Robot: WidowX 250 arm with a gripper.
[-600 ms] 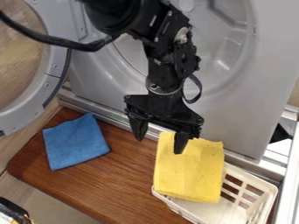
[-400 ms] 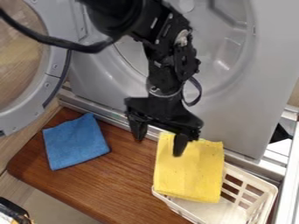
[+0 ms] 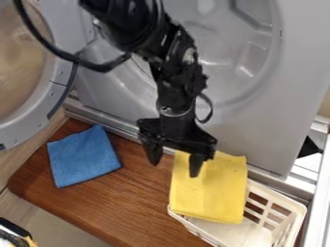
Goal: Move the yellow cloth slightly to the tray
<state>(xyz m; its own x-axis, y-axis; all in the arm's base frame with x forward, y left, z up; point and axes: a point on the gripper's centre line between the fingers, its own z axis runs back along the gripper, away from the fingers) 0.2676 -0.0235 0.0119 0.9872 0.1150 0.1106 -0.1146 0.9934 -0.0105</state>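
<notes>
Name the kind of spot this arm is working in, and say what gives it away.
Probably a laundry area, perhaps a mock-up: a front-loading machine with a round drum opening, its round door swung open, and folded blue and yellow cloths before it.

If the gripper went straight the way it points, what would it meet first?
Probably the yellow cloth, near its edge, though the wooden board could come first; depth is unclear.

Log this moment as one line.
gripper: open, near yellow cloth | yellow cloth: partly over white basket | blue cloth: flat on wooden surface
</notes>
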